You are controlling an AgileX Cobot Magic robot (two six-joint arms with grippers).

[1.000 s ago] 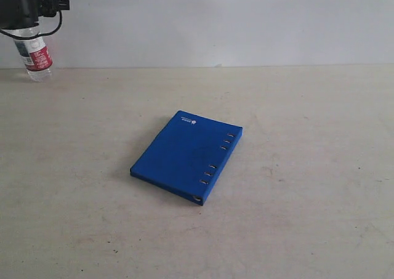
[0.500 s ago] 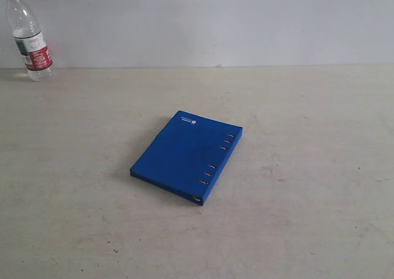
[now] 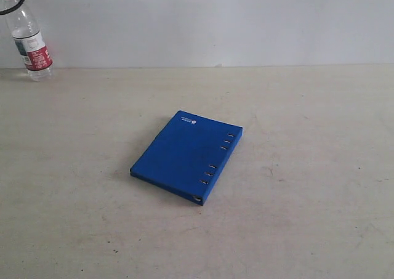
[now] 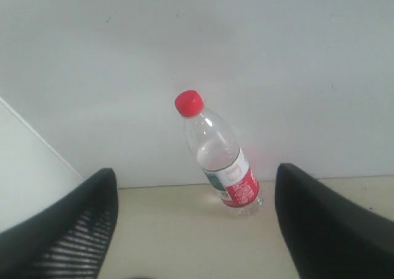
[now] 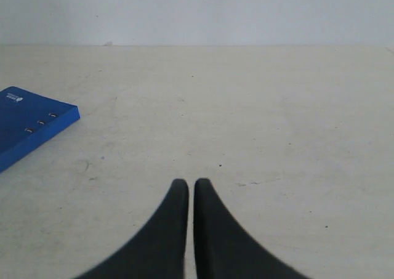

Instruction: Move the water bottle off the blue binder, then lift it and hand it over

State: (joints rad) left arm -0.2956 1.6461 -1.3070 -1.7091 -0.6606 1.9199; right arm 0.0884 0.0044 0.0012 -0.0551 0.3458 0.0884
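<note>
Two wide-apart jaws of my left gripper (image 4: 195,171) frame the standing water bottle (image 4: 217,159), untouched, at the table's (image 3: 295,217) far edge, well apart from the blue binder (image 3: 186,155). My right gripper's (image 5: 189,183) jaws are together, empty.

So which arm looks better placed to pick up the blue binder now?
Probably right: the right gripper hangs low over the table near the blue binder, though shut. The left gripper is open but up by the water bottle.

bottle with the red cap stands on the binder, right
No. The bottle with the red cap stands on the table by the wall, well apart from the binder. The exterior view shows it.
</note>
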